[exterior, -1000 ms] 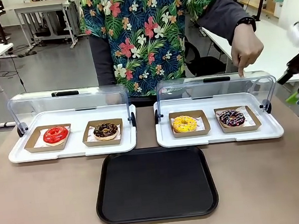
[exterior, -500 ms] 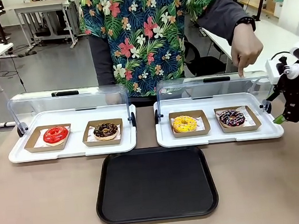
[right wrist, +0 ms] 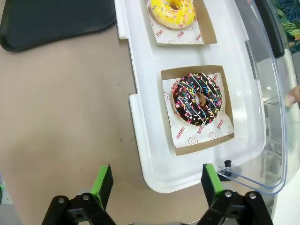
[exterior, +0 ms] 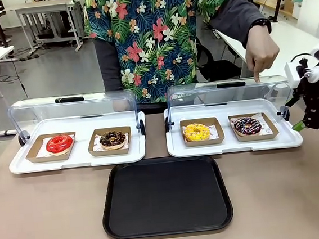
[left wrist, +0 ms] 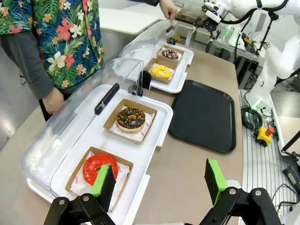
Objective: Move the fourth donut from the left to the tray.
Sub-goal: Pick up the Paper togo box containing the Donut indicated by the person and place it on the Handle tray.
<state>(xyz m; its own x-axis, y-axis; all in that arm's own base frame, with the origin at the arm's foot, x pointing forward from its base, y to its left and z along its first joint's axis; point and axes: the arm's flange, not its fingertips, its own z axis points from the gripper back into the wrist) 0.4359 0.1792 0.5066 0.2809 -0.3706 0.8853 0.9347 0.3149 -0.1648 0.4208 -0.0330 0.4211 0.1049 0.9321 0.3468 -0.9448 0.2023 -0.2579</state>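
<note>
The fourth donut (exterior: pixel 247 126), chocolate-glazed with white and pink drizzle, lies on white paper in a brown cardboard holder (right wrist: pixel 198 108) at the right end of the right white display tray (exterior: pixel 235 144). The black tray (exterior: pixel 166 196) lies empty at the table's near middle. My right gripper (right wrist: pixel 155 183) hangs open above the table beside that display tray's right end, the donut (right wrist: pixel 197 98) just ahead of its fingers. Open too, my left gripper (left wrist: pixel 159 180) hovers beyond the left display tray's left end. A person's hand (exterior: pixel 261 50) points down at the right lid.
The left display tray (exterior: pixel 78 156) holds a red donut (exterior: pixel 59 144) and a chocolate crumb donut (exterior: pixel 113 138). A yellow donut (exterior: pixel 197 131) sits left of the fourth donut. Both clear lids (exterior: pixel 230 95) stand raised at the back. The person stands at the far side.
My right arm has swung in from the far right and lowered toward the right display tray's end, then nearly settled. The person's pointing hand stays put.
</note>
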